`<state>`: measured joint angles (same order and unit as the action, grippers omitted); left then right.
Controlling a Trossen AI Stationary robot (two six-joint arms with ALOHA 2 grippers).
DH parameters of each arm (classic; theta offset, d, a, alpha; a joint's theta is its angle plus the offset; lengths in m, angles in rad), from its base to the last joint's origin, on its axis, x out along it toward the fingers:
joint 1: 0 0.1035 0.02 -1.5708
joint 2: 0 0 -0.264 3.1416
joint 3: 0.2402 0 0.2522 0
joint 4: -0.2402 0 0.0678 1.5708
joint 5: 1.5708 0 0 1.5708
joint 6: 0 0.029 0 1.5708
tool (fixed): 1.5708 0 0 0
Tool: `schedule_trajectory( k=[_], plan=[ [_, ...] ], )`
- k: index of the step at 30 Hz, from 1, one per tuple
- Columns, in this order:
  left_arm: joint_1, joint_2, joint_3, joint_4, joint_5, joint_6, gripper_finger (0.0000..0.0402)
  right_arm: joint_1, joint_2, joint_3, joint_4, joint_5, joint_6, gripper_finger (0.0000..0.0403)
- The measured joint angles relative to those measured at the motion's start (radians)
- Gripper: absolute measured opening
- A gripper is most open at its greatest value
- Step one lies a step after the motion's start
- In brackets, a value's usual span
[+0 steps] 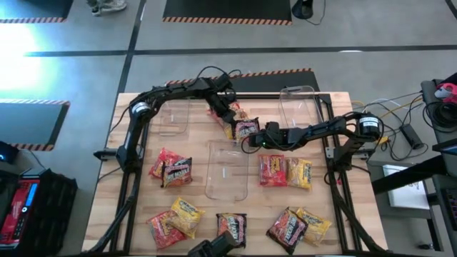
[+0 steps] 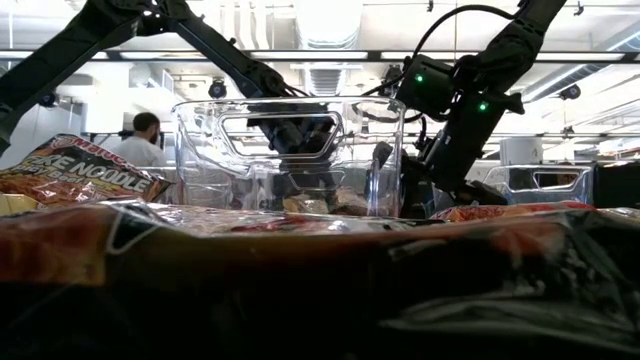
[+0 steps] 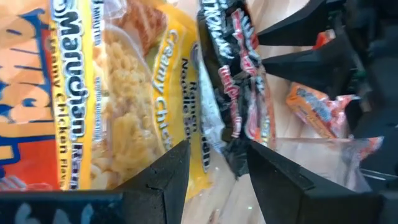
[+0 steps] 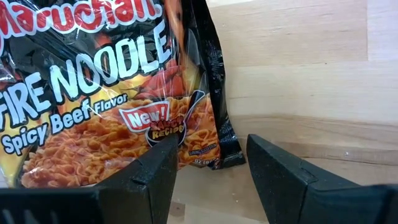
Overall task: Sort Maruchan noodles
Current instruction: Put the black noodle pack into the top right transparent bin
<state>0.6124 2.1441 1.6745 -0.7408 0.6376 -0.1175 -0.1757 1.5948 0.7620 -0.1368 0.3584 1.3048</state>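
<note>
The right gripper [image 1: 251,140] sits just right of the table's centre, fingers spread with nothing between them. Its wrist view shows a dark Fire Noodle Spicy Beef packet [image 4: 106,106] tipped up off the wood, one bottom corner reaching the gap between the fingers [image 4: 155,174]; most of the packet lies off to one side of that gap. In the high view this packet [image 1: 246,128] is touching or just beyond the gripper on its far side.

The left gripper [image 1: 227,116] is a little farther back and to the left, part open, with the dark packet's edge between its fingers. Its own view looks down on a yellow Creamy Chicken packet [image 3: 112,93] with the dark packet's edge [image 3: 239,93] beside it; the two overlap or touch, long edges side by side.

Both arms are close to the dark packet, and I judge the right must shift sideways over the packet's edge to grip.

Other packets lie scattered on the near half of the table [image 1: 335,107], and one clear bin stands between them, with two more at the back.
</note>
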Motion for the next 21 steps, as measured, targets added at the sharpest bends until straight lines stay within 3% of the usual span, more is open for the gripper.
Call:
schedule_trajectory(
  k=[9, 15, 21],
  plan=[
    [-0.007, 0.013, 0.000, 0.014, 0.015, -0.093, 0.0144, 0.000, 0.000, 0.000, 0.000, 0.001, -0.008, 0.0182],
    [-0.016, 0.014, 0.000, 0.045, 0.096, -0.108, 0.0144, 0.000, -0.001, 0.000, -0.003, 0.001, -0.008, 0.0182],
    [-0.026, 0.014, 0.000, 0.082, 0.060, -0.138, 0.0144, 0.000, -0.001, 0.000, 0.000, 0.001, -0.008, 0.0182]
  ],
)
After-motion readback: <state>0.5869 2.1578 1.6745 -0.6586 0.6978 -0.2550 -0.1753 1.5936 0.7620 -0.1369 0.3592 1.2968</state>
